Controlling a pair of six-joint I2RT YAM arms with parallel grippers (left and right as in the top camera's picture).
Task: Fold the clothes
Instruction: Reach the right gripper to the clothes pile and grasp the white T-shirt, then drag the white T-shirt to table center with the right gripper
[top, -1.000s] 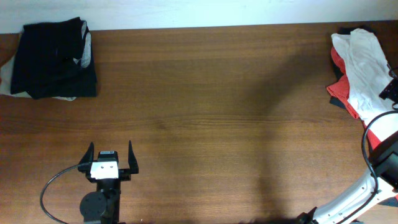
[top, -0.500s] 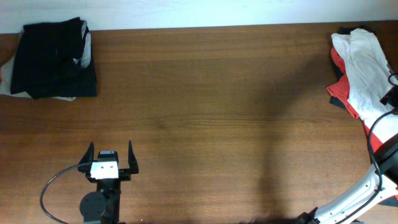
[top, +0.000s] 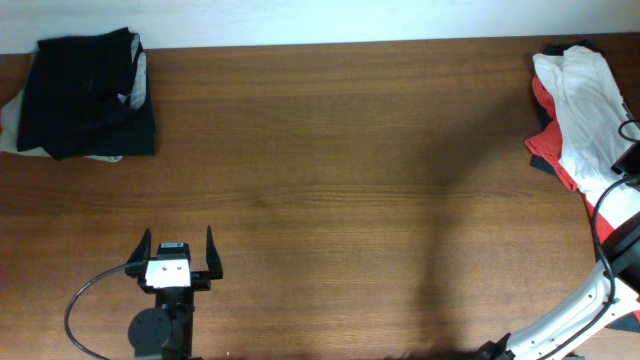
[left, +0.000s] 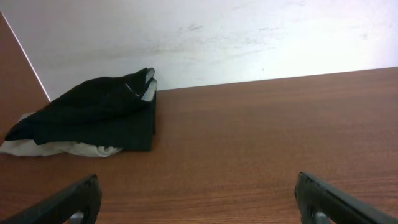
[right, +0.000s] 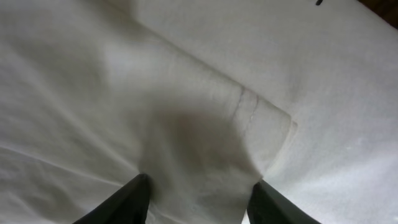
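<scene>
Right gripper (right: 199, 190) has slid a bit nearward on thin white soft T-shirt (top: 585, 100), heaped far-right on brown wood table (top: 320, 200). Jaws half-shut round a pucker, can't tell if it holds. Left gripper (top: 178, 240) wide, idle. Pinch top layer only, lift slow.

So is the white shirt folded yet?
Not folded: the white shirt lies rumpled on red clothes, cloth bunching at the right gripper.

overhead straight down on table (top: 320, 200), left wrist low, facing wall (left: 249, 37), sharing black pile (top: 88, 92); right wrist tight on white t-shirt (right: 186, 74)
</scene>
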